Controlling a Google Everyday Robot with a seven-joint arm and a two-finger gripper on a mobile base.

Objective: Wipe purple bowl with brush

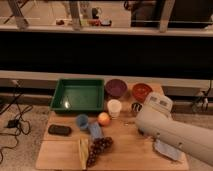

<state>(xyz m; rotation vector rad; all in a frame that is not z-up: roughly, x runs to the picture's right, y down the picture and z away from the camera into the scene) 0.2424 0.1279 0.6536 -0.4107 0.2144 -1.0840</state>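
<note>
Here your pincer sits just right of the white cup; can't tell its grip state. Purple bowl is behind the cup, between green tray and orange-red bowl. Peach and grapes lie in front of the cup on the wooden desk.

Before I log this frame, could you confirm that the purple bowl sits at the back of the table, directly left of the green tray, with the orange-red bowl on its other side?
Not quite: the purple bowl sits directly right of the green tray, not left. The orange-red bowl is indeed on its other side, at the back of the table. The camera view shows this, with the claw just in front of the orange-red bowl.
</note>
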